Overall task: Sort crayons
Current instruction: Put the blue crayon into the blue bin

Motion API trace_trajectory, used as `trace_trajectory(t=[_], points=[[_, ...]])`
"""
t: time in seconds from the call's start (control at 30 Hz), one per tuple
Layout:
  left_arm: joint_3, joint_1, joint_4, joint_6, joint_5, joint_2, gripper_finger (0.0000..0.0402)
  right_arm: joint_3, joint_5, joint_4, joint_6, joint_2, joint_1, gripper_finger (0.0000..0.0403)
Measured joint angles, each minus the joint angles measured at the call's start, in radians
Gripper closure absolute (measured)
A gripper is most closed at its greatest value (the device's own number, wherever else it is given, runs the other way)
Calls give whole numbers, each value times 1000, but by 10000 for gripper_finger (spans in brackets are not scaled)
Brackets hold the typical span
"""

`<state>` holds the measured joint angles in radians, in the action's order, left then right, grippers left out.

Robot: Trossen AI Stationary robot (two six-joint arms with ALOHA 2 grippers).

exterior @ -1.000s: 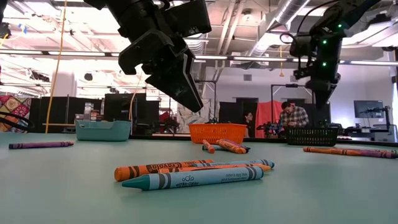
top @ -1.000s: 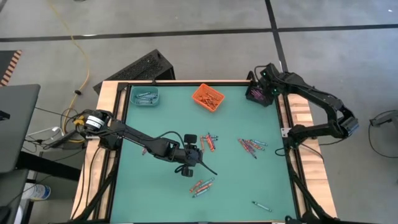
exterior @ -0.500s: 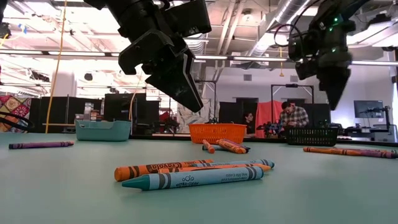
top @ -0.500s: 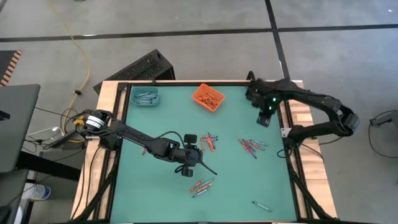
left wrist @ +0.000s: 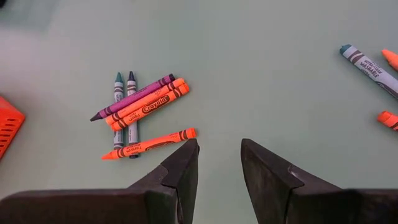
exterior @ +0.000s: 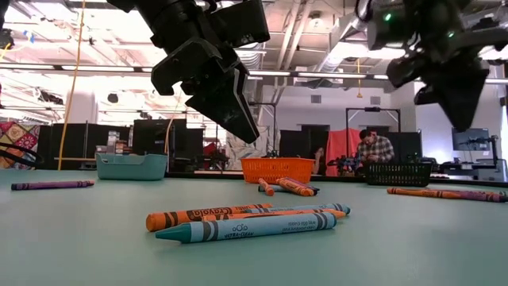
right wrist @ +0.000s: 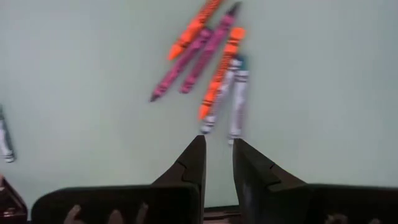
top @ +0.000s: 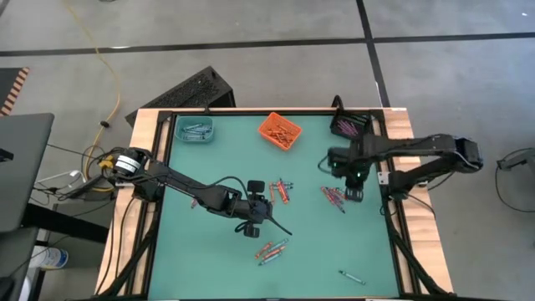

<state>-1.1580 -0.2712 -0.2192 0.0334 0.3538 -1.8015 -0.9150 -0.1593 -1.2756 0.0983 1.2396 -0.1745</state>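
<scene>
— How is the table (top: 209, 251) covered?
— It is seen whole from straight overhead, and level from its near edge, facing the room beyond.
— And the close views?
— One is carried on each wrist, aimed down at the mat. The crayons (exterior: 246, 222) lying nearest the low camera are also caught from above.

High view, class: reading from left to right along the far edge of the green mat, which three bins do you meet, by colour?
Teal bin → orange bin → black bin.
</scene>
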Motion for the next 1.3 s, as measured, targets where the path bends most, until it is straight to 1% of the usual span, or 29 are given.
trace_trajectory(t=[0.2,0.37,0.6,0.77,0.93,1.1,1.17,1.3], points=[[0,0,0,0,0,0,290,0,3,18,219,0,246,329],[0,0,0,0,0,0,290,0,3,99,409,0,469,329],[0,0,0,0,0,0,290,0,7,325,685,0,757,329],[0,1,4,0,0,0,290,0,111,537,852,25,934,329],[0,1,10,0,0,0,290,0,179,732,969,101,1072,329],[0,1,10,0,0,0,290,0,188,883,1088,222,1171,329],[0,1,12,0,0,0,290,-11,188,895,1128,276,1199,330],[0,1,54,0,0,0,290,-89,180,832,1174,384,1236,331]])
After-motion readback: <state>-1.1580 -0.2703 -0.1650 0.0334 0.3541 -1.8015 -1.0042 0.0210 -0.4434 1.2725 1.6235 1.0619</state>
